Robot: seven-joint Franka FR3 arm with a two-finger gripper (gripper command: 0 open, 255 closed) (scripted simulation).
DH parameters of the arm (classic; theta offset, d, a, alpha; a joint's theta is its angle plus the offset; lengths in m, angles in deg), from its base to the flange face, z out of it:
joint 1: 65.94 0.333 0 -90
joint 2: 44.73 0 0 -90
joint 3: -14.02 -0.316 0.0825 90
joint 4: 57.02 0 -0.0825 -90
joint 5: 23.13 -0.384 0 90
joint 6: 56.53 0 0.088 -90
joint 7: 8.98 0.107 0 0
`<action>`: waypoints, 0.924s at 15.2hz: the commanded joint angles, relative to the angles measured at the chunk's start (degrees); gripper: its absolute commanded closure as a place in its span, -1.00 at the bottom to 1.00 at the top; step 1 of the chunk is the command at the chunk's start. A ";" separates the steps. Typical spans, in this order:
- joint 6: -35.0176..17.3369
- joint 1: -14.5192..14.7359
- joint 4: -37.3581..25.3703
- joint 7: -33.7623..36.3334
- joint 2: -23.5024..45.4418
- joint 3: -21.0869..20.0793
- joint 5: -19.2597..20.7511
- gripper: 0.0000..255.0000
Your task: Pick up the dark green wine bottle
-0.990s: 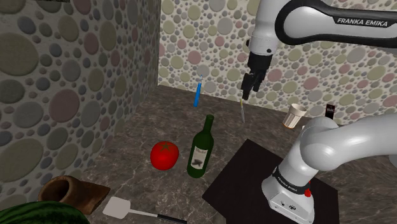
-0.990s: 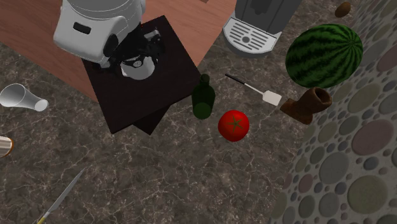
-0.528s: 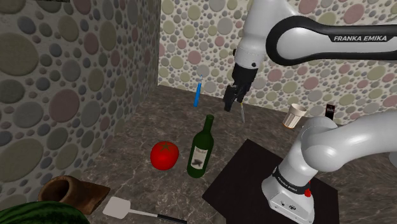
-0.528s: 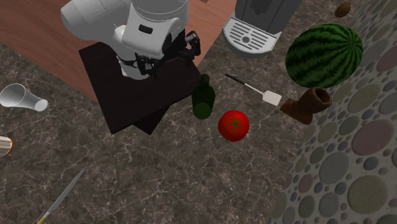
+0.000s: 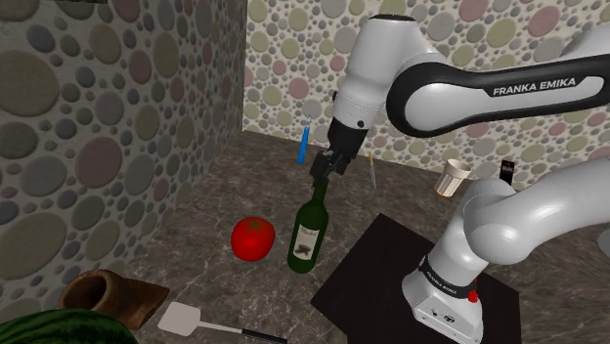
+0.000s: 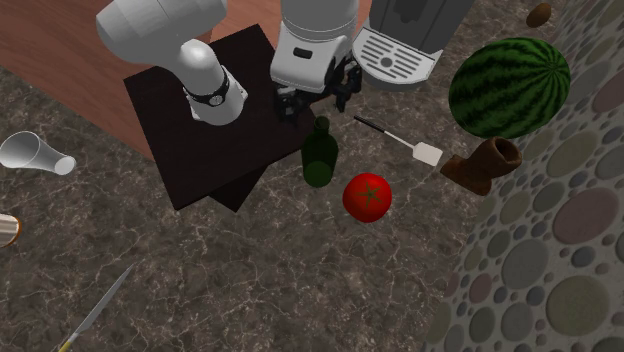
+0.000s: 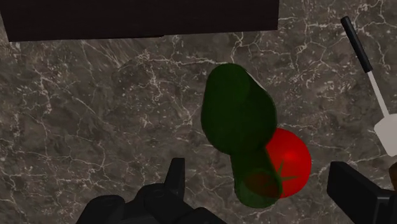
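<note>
**A:** Start nearest. What lies around the wine bottle (image 5: 307, 233)?

**B:** The bottle stands upright on the marbled top. Nearer than it is a white spatula (image 5: 182, 317). A red tomato (image 5: 252, 238) sits just beside it, apart, on the shoulder view's left. The dark stand plate (image 5: 376, 262) lies just beside it on the other side.

**A:** And the gripper (image 5: 322, 168)?

**B:** It was off beyond the bottle half a second ago. Now it has swung in to hang just over the mouth. From the wrist, the gripper (image 7: 261, 175) is spread wide and the bottle (image 7: 238, 118) mouth sits between its two sides. Nothing is touching and nothing is held.

**A:** Meaning?

**B:** I judge the line-up is done. What's left is to sink onto the neck, close and lift. The tomato (image 7: 289, 159) sits close under one side, so watch for a nudge.

**A:** Farther off?

**B:** A pale cup (image 5: 452, 178), well beyond the bottle by the spotted wall.
</note>
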 commanded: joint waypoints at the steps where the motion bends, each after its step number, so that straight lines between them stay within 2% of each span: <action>1: -2.01 0.07 1.00 0.37 0.74 -0.57 -0.23 -1.00; 7: -5.97 0.14 3.75 0.63 1.96 -1.34 -0.58 -1.00; 8: -5.90 0.12 3.68 0.60 1.97 -1.31 -0.57 1.00; 14: -5.90 0.13 3.70 0.60 1.94 -1.30 -0.57 1.00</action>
